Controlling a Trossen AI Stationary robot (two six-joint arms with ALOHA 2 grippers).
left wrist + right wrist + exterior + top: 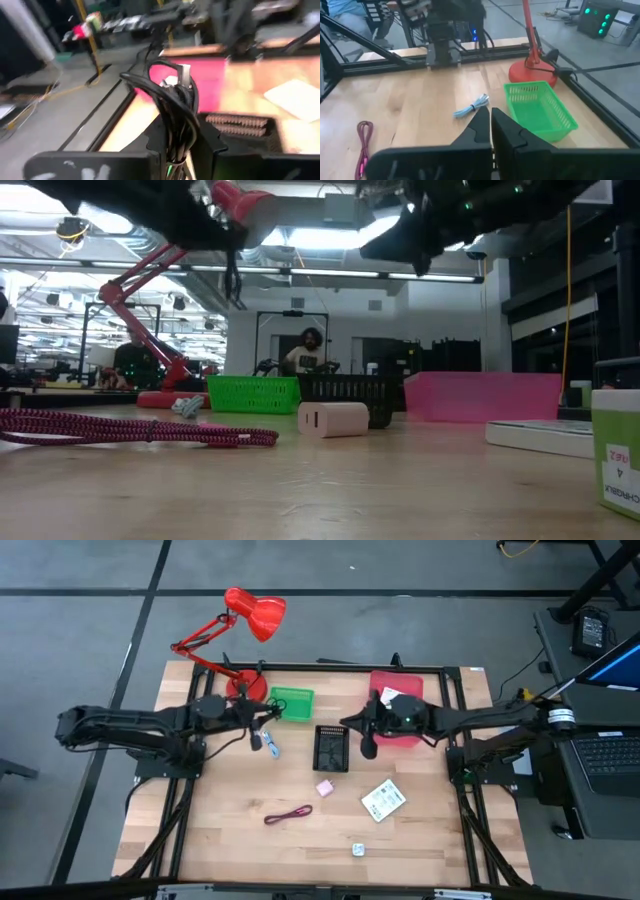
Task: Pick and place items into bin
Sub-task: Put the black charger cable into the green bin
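high view: straight down over the whole table [240, 840], both arms in frame | low view: table-top level, close behind the maroon cord [120, 428], facing the room | left wrist: looks toward the pink bin [210, 75] | right wrist: faces the green basket [540, 112], also in high and low views

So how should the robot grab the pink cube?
From straight above, tool fingers closing on two opposite flat sides of the pink cube. It sits alone on the bare table, apart from the black basket and the white packet, so there's probably room all round.
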